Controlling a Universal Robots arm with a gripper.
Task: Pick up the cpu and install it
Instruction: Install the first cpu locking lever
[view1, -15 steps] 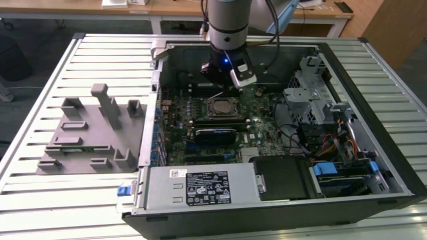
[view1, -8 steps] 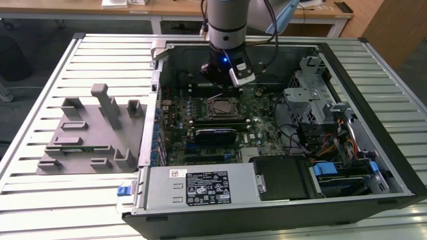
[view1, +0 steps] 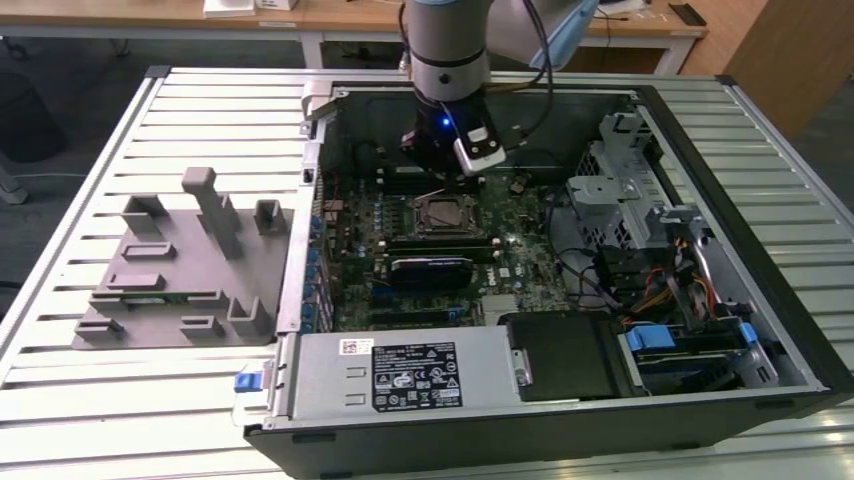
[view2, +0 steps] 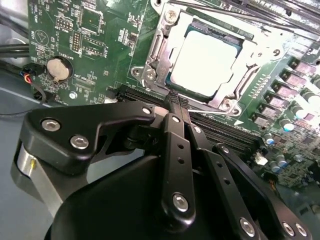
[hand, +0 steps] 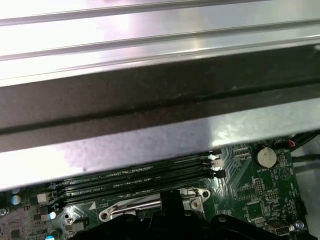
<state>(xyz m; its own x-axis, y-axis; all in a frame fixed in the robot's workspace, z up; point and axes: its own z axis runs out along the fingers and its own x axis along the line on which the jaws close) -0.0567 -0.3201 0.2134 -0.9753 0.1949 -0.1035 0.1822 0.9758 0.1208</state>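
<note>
In the exterior view, the gripper (view1: 451, 180) is seen low inside the open case (view1: 747, 300) on the slatted counter (view1: 80, 150), just beyond the socket (view1: 442, 213) on the motherboard (view1: 521, 260). In the second wrist view, the cpu (view2: 207, 60) is seen lying flat within the socket frame, apart from the gripper (view2: 176, 102), whose jaws are pressed together and hold nothing; placement is judged done, while the retention frame appears still unlatched. In the first wrist view, memory slots (hand: 135, 177) and the case wall (hand: 160, 75) are shown.
</note>
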